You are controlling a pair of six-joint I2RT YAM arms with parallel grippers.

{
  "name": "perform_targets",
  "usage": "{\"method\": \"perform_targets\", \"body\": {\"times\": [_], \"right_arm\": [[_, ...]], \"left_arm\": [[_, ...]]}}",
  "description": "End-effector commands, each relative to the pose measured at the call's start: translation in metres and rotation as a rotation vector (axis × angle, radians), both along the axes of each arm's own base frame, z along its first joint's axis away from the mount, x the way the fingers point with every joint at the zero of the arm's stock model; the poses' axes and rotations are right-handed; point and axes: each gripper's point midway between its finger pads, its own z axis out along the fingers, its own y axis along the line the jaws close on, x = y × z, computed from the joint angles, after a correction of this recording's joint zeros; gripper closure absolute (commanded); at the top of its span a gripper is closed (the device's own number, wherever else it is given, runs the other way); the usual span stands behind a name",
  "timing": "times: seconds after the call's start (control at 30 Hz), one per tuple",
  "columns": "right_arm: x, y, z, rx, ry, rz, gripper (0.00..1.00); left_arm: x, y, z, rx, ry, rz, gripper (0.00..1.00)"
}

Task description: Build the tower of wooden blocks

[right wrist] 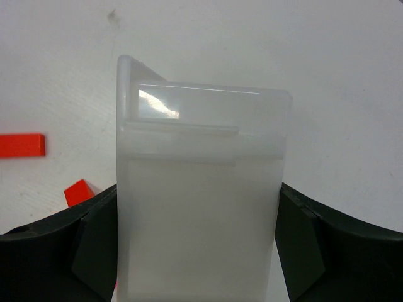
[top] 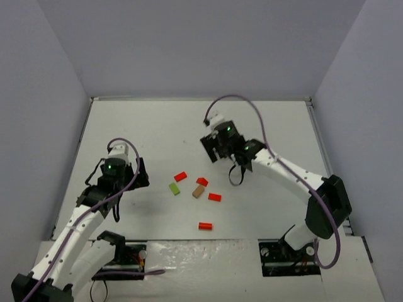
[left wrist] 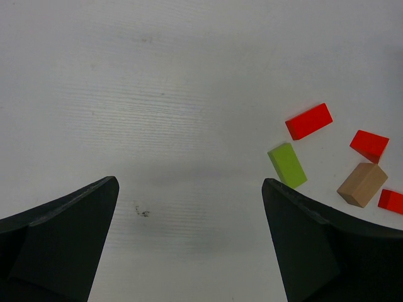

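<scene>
No wood block tower stands in view; its blocks lie loose and flat on the white table. Several red blocks (top: pixel 181 177) (top: pixel 205 226), one lime green block (top: pixel 174 189) and one tan block (top: pixel 198 192) are scattered at mid-table. My left gripper (top: pixel 137 176) hovers left of them, open and empty (left wrist: pixel 190 182); the green block (left wrist: pixel 287 165) and tan block (left wrist: pixel 362 184) show at its right. My right gripper (top: pixel 220 148) sits beyond the blocks, shut on a translucent white rectangular container (right wrist: pixel 201 189) that fills the space between its fingers (right wrist: pixel 198 195).
Grey walls enclose the table on three sides. Two red blocks (right wrist: pixel 22 145) (right wrist: pixel 79 192) show left of the held container. A small dark smudge (left wrist: pixel 143 212) marks the table under the left gripper. Both arm bases stand at the near edge (top: pixel 208 242).
</scene>
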Motion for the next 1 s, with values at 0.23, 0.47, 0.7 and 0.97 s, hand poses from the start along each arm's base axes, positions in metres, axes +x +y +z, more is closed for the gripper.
{"method": "perform_targets", "body": {"times": [0.23,0.47,0.7,0.97], "right_arm": [[0.053,-0.04,0.003,0.601,0.308,-0.101,1.0],[0.07,-0.068,-0.03,0.666,0.389,-0.177,0.93],[0.091,-0.099,-0.031,0.592,0.305,-0.274,0.17],[0.095,-0.141,-0.021,0.433,0.181,-0.418,0.0]], "left_arm": [[0.013,-0.014,0.015,-0.039,-0.07,-0.064,0.03],[0.013,-0.017,0.016,-0.038,-0.072,-0.082,0.03],[0.012,-0.016,0.016,-0.036,-0.074,-0.078,0.03],[0.013,-0.016,0.016,-0.037,-0.075,-0.077,0.03]]}}
